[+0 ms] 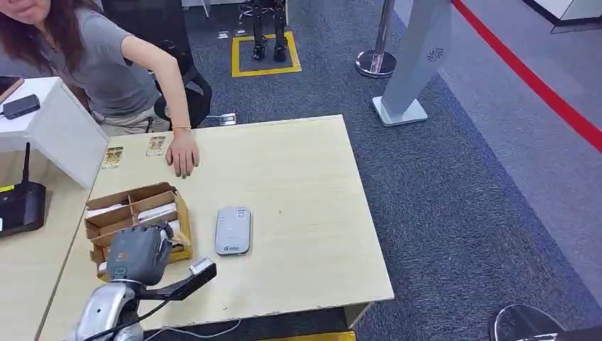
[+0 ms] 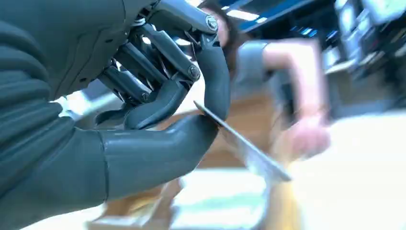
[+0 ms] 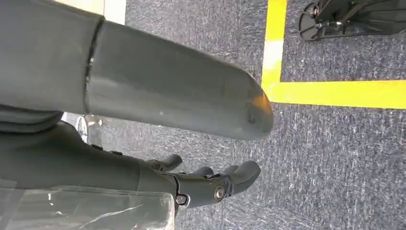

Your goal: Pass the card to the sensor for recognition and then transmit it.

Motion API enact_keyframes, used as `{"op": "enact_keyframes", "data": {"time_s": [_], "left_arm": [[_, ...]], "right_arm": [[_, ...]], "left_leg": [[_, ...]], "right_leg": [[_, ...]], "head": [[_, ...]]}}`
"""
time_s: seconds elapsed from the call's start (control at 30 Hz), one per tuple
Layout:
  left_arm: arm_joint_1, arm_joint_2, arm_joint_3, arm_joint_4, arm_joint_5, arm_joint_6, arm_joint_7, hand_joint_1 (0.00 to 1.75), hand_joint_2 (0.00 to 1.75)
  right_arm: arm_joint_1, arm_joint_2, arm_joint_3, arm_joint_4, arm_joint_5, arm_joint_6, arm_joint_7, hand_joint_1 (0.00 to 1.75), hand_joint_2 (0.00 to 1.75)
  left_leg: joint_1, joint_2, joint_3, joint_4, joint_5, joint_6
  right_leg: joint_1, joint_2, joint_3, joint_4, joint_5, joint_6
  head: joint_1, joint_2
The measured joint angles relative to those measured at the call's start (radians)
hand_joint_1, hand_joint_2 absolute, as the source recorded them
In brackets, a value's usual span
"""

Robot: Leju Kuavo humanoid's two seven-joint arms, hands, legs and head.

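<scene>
Grey carpet with yellow tape lines is seen around a pale wooden table (image 1: 298, 177). No writing can be read anywhere; a small mark on the grey card sensor (image 1: 233, 230) is too tiny to make out.

The card (image 2: 244, 146) is pinched between the thumb and a finger of the left hand (image 1: 138, 254). Seen edge-on in the left wrist view, it looks like a thin, flat strip. Its long side runs away from the hand, and its free end is pointed out past the fingertips. Its face is hidden, and its far end is blurred.

Just under and behind the left hand, a brown cardboard box (image 1: 135, 206) with dividers is seen, partly covered by the hand. The sensor is lying flat on the table just beside the hand, on its right.

Beyond the box, a person's hand (image 1: 182, 156) is resting on the table.

The right hand (image 3: 210, 184) is hanging over the carpet with nothing in it, its fingers loosely curled and apart.
</scene>
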Motion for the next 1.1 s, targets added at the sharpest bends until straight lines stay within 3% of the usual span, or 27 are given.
{"op": "enact_keyframes", "data": {"time_s": [0.2,0.3,0.4,0.5,0.67,0.93,1.1], "left_arm": [[-0.200,0.012,0.000,-0.048,0.269,-0.064,-0.030,1.75,1.75],[-0.327,0.028,0.000,-0.047,0.325,-0.102,-0.014,1.75,1.75],[-0.446,0.042,0.000,-0.023,0.261,-0.101,0.066,1.75,1.75],[-0.534,0.052,0.009,0.035,0.095,-0.093,0.153,1.75,1.75],[-0.583,0.063,0.109,0.205,-0.200,-0.057,0.228,1.75,1.75],[-0.576,0.129,0.146,0.385,-0.237,-0.010,0.349,1.75,1.75],[-0.573,0.146,0.146,0.431,-0.237,-0.006,0.361,1.75,1.75]], "right_arm": [[-0.002,0.000,0.000,0.000,0.004,0.002,-0.024,0.00,0.00],[-0.005,0.000,0.000,0.000,0.010,0.004,-0.036,0.00,0.00],[-0.008,0.000,0.002,0.000,0.014,0.004,-0.049,0.00,0.00],[-0.012,0.000,0.008,0.000,0.028,0.004,-0.053,0.00,0.00],[-0.019,0.000,0.031,0.000,0.056,0.010,-0.040,0.00,0.00],[-0.019,0.000,0.052,0.002,0.068,0.011,-0.023,0.00,0.00],[-0.019,0.000,0.052,0.002,0.068,0.011,-0.024,0.00,0.00]], "left_leg": [[0.002,0.000,-0.001,0.000,0.003,-0.002],[0.002,0.000,0.000,0.000,0.003,-0.002],[0.002,0.000,0.000,0.000,0.004,-0.003],[0.002,0.000,0.000,0.000,0.004,-0.003],[0.002,0.002,0.000,-0.001,0.004,-0.003],[0.002,0.001,-0.001,-0.001,0.004,-0.004],[0.001,0.001,-0.001,-0.001,0.004,-0.004]], "right_leg": [[0.000,0.000,-0.001,0.001,0.002,-0.001],[0.000,0.000,-0.001,0.001,0.003,-0.002],[0.000,0.000,-0.001,0.002,0.003,-0.003],[0.000,0.000,-0.001,0.002,0.003,-0.003],[0.000,0.003,-0.002,0.003,0.003,-0.003],[0.000,0.002,-0.003,0.002,0.003,-0.003],[0.000,0.002,-0.003,0.002,0.003,-0.003]], "head": [[0.000,0.000],[0.000,0.000],[0.000,0.000],[0.000,0.000],[0.000,0.000],[0.000,0.000],[0.000,0.000]]}}
